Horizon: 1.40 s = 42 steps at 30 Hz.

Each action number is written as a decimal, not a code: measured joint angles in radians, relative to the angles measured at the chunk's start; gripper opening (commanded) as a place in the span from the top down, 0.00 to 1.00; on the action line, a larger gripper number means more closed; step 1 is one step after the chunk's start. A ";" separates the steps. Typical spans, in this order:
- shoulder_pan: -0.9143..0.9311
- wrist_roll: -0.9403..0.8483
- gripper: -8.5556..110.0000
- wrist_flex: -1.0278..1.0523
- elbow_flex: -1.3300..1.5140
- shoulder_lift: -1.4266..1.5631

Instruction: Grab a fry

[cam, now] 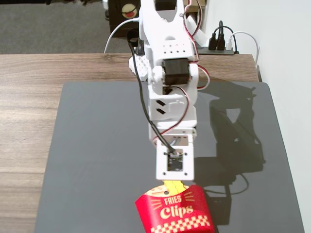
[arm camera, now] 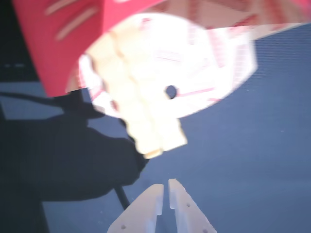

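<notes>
Across the middle of the wooden table [cam: 29, 97] lies a dark grey mat [cam: 97, 145] that reaches the near edge and almost the right edge. Beyond the far edge there is grey carpet, a white wall on the right, and a black power strip [cam: 221, 46] with plugs by the far right corner. The white arm [cam: 167, 73] leans out over the mat towards the near edge, throwing a hard shadow to its right. Close to the near edge stands the red carton [cam: 175, 213], printed "Fries Clips". The fry [cam: 175, 186], bright yellow, pokes up out of the carton's mouth, right under the arm's end.

From the wrist view, the gripper [arm camera: 165, 187] comes in at the bottom with its two white tips drawn nearly together, only a slit between them, clasping nothing. The fry [arm camera: 146, 121], washed pale and blurred, juts from the carton [arm camera: 68, 34] toward the tips, its end just ahead of them, apart.
</notes>
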 measured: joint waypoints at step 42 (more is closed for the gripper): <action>0.025 -0.043 0.74 -0.161 0.018 -0.115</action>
